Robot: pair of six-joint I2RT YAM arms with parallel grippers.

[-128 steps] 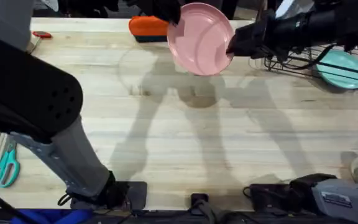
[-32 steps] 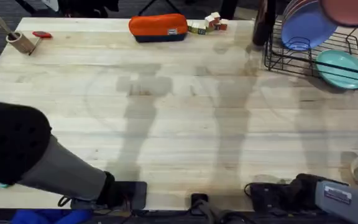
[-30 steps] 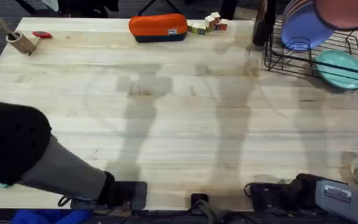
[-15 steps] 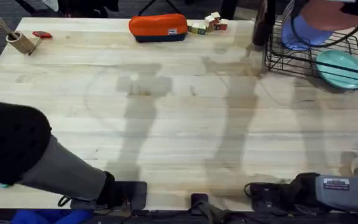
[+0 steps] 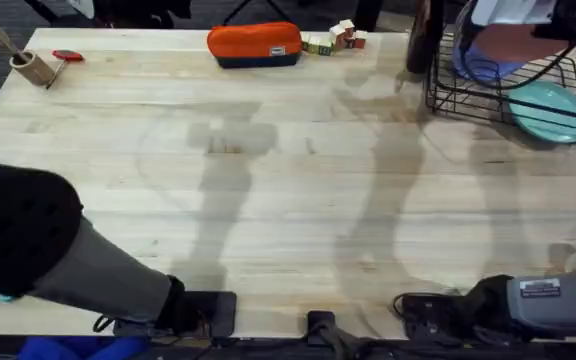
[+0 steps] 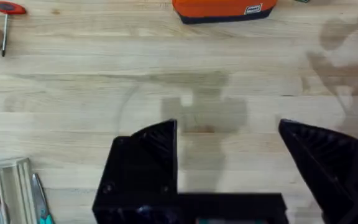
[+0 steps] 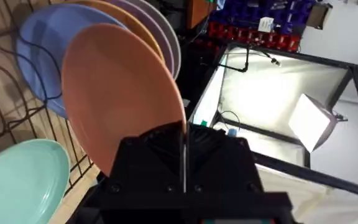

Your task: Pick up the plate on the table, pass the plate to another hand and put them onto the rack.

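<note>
Now, right end effector (image 7: pixel 183 163) clamped on the round pink plate's (image 7: pixel 126 93) rim, holding it on edge over the black wire rack (image 5: pixel 488 95) to meet a slot | blue-lavender plate (image 7: pixel 48 50) just behind | left end effector (image 6: pixel 229 155) spread, empty, above the light-wood desk (image 5: pixel 288 200)

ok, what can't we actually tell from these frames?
- Overhead: right claw blurs over the plate; whether it sits in a rack slot is unclear.
- Right wrist: claw body hides the plate's lower edge.
- Overhead: left arm covers the table's near-left corner.
</note>
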